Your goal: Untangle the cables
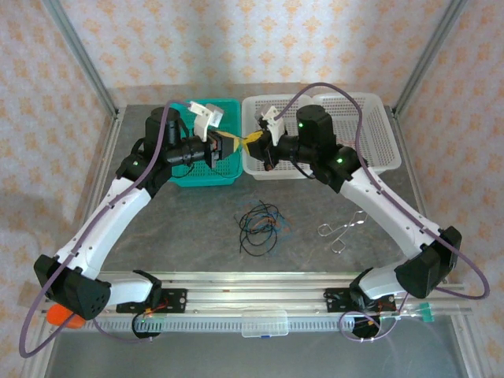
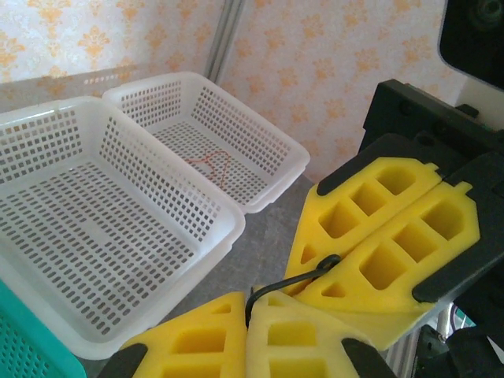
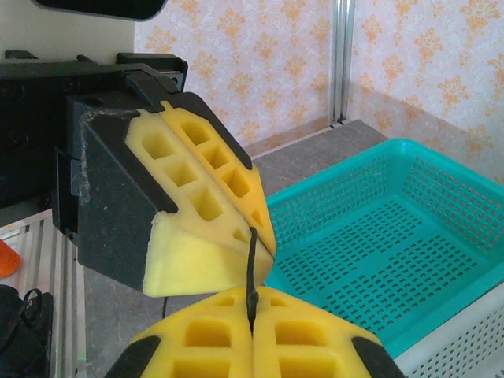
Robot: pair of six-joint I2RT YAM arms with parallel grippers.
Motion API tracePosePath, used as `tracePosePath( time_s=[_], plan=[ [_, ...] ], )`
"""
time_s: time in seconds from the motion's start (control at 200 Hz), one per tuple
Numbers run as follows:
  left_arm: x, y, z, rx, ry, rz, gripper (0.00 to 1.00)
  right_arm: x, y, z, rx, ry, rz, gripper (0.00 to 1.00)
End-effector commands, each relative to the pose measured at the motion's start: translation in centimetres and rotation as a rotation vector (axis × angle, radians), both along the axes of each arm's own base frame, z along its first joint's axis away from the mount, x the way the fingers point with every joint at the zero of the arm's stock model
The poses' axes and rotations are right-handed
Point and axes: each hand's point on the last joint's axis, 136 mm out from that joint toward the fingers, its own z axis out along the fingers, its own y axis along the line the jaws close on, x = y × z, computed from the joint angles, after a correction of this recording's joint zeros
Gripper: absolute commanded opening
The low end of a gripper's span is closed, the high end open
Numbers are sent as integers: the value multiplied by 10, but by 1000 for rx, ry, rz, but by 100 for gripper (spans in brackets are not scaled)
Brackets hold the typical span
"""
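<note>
Standing over the grey stone-look counter (image 1: 197, 228), I see both white arms reach to the far side and meet above the seam between the teal perforated plastic basket (image 1: 224, 169) and the white perforated plastic baskets (image 1: 378, 142).

The left end effector (image 1: 227, 143) and the right end effector (image 1: 256, 142) sit tip to tip. Each has its yellow foam pads pressed together on the same thin black cable (image 2: 295, 279). The right wrist view shows that cable (image 3: 251, 268) crossing the small gap from one pinch to the other.

The step looks like drawing this one strand straight, or handing it across, before it goes into a basket. To do it well, both pinches should be firm. Any separation should run along the line of the cable, slow and level, so it slides out of neither pad. Only one side should let go, and only once the strand hangs over the chosen basket.

The held stretch is short and its long axis runs left to right across the counter, from one arm to the other. I cannot tell where its free ends lie.

The other cables, a loose clump of black, blue and red-orange wire loops (image 1: 260, 223), lie on the counter well nearer the arm bases. The clump is roughly round and points no clear way.

A thin orange wire (image 2: 214, 164) lies in the farther white basket.
</note>
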Motion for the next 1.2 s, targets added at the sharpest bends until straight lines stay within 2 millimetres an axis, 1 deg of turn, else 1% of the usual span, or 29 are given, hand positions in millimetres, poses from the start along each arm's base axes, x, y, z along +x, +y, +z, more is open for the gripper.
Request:
tracePosePath(
  time_s=[0.0,0.03,0.105,0.245,0.32,0.345,0.406,0.516,0.596,0.731,0.821,0.926,1.091,1.196],
  plan=[
    [7,13,29,-35,-83,86,0,-1,-8,20,48,-40,-48,12],
    [5,12,31,-44,-87,78,0,2,-8,20,58,-36,-64,19],
    [2,8,34,-64,-90,54,0,9,-8,23,102,-25,-101,29],
    [-1,6,35,-80,-87,36,0,12,-3,27,198,-2,-112,38],
    [-2,6,35,-84,-86,35,0,12,1,27,218,2,-115,38],
    [-2,6,35,-85,-86,36,0,13,1,27,222,2,-119,38],
    [-2,6,35,-84,-85,35,0,15,2,24,224,7,-130,30],
    [0,11,35,-75,-90,68,0,17,2,21,215,10,-139,20],
    [2,16,38,-78,-104,101,0,21,-1,16,197,14,-166,11],
    [5,24,46,-94,-130,159,0,27,-5,7,172,19,-208,0],
    [6,28,50,-98,-145,190,0,30,-7,4,169,28,-233,0],
    [8,37,55,-93,-163,244,0,38,-13,1,163,29,-295,0],
    [8,53,63,-89,-196,329,0,65,-35,-11,114,47,-494,0],
    [10,62,65,-86,-200,372,0,75,-43,-18,85,57,-567,0]
  ],
)
